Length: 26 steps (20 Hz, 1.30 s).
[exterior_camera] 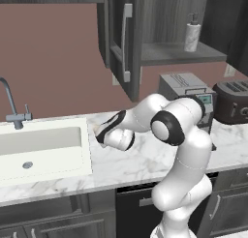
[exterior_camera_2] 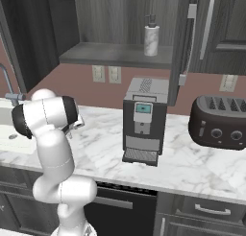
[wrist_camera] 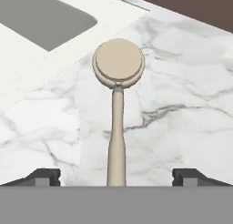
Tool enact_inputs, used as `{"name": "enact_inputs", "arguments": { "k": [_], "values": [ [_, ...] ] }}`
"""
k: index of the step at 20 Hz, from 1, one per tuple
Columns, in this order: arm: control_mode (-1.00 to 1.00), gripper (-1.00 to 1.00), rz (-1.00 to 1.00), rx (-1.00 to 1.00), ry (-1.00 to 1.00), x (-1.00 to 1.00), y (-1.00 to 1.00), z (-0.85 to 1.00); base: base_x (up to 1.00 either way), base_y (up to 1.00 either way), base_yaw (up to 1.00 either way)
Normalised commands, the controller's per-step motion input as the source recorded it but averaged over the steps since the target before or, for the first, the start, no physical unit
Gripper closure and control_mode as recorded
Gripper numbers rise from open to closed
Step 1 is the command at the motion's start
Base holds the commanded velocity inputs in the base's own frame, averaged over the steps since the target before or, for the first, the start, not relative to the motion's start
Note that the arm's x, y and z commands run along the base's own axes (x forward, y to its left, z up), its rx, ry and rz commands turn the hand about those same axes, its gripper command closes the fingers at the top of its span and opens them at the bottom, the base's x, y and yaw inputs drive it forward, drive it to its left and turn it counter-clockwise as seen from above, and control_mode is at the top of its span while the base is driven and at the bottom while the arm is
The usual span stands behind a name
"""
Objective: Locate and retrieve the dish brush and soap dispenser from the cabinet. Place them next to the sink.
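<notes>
The tan dish brush [wrist_camera: 118, 63] lies on the marble counter [wrist_camera: 182, 104] just right of the white sink [exterior_camera: 88, 150], its round head pointing toward the basin. My gripper [wrist_camera: 116, 175] hovers low over the handle's end, open, with both fingertips well clear of the thin handle. In the left base view the hand [exterior_camera: 104, 134] reaches left, close to the sink's right rim. The marbled soap dispenser [exterior_camera: 192, 35] [exterior_camera_2: 151, 37] stands upright on the shelf of the open dark cabinet [exterior_camera: 177, 54] [exterior_camera_2: 113, 55]. The cabinet door [exterior_camera: 122, 38] is swung open to the left.
A grey coffee machine [exterior_camera: 186, 91] [exterior_camera_2: 144, 119] stands under the cabinet, with a dark toaster [exterior_camera: 232, 101] [exterior_camera_2: 218, 122] to its right. The curved faucet [exterior_camera: 10, 104] rises behind the basin. Dark drawers run below the counter.
</notes>
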Motion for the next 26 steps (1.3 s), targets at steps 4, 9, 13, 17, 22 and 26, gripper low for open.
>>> {"name": "enact_inputs", "arguments": {
  "k": [4,9,13,17,22,26],
  "values": [
    [-1.0,-1.0,0.0,-0.07,0.02,-0.03,0.0,0.52,0.0,0.0,0.0],
    [-1.0,-1.0,-0.02,-0.04,0.04,-0.16,-0.1,0.46,0.0,0.0,0.0],
    [-1.0,-1.0,-0.06,-0.06,0.08,-0.08,-0.2,0.45,0.0,0.0,0.0],
    [-1.0,-1.0,-0.07,-0.03,0.11,-0.05,-0.25,0.46,0.0,0.0,0.0],
    [-1.0,-1.0,-0.09,-0.01,0.13,-0.05,-0.21,0.56,0.0,0.0,0.0],
    [-1.0,-1.0,-0.12,0.0,0.12,0.0,-0.02,0.6,0.0,0.0,0.0]
  ]
}}
